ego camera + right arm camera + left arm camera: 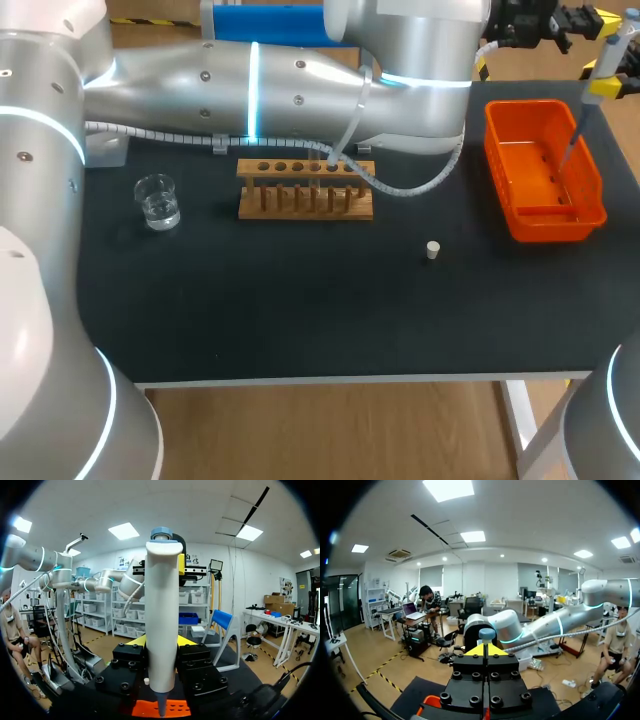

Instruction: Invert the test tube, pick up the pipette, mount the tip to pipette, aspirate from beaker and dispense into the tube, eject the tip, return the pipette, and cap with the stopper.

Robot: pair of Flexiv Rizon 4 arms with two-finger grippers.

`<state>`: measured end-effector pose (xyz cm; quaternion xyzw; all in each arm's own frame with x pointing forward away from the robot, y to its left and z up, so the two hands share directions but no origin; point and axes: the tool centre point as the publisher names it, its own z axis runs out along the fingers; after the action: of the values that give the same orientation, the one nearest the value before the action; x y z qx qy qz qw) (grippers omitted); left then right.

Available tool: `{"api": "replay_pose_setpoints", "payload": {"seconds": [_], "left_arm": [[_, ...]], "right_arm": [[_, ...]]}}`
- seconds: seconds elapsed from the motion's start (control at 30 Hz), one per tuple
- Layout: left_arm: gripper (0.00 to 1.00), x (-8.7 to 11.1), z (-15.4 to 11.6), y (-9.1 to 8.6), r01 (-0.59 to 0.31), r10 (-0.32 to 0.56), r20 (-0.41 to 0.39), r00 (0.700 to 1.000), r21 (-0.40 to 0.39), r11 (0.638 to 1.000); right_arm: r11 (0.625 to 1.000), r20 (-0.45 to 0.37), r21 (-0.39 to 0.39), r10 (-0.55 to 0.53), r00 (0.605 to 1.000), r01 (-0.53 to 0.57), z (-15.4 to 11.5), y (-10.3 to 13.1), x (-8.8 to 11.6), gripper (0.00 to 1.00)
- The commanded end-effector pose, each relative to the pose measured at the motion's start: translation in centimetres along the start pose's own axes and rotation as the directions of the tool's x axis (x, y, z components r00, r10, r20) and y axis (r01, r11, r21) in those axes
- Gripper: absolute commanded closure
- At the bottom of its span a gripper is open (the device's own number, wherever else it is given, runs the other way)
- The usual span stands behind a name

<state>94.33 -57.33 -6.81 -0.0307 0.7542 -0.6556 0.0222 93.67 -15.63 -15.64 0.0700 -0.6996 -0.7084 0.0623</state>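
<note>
From where I stand, the right end effector (163, 641) is clamped on the pipette (162, 605), which it holds upright over the orange bin (555, 228) at the far right of the tabletop (300, 320). The left end effector (485, 651), fingers pressed together, sits at the pipette's top button. The left arm (300, 80) and its cable (405, 190) cross above the wooden rack (305, 200) and partly block it. A beaker (157, 200) stands beside the rack, and a stopper (432, 250) lies loose between rack and bin.
</note>
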Motion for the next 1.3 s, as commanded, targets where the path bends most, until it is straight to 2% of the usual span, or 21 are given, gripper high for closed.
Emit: {"api": "replay_pose_setpoints", "payload": {"seconds": [0.03, 1.3], "left_arm": [[1.0, 0.2, 0.3, 0.8, 0.002, -0.002, 0.003, 1.0, 0.0, 1.0], [1.0, 0.1, 0.9, 2.8, 0.04, -0.04, -0.006, 0.999, -0.03, 0.999]], "right_arm": [[1.0, -0.006, 0.002, 0.0, 1.0, 0.0, -0.1, 0.6, -0.2, 1.0], [1.0, -0.006, 0.002, 0.0, 1.0, 0.0, -0.1, 0.6, -0.2, 1.0]]}}
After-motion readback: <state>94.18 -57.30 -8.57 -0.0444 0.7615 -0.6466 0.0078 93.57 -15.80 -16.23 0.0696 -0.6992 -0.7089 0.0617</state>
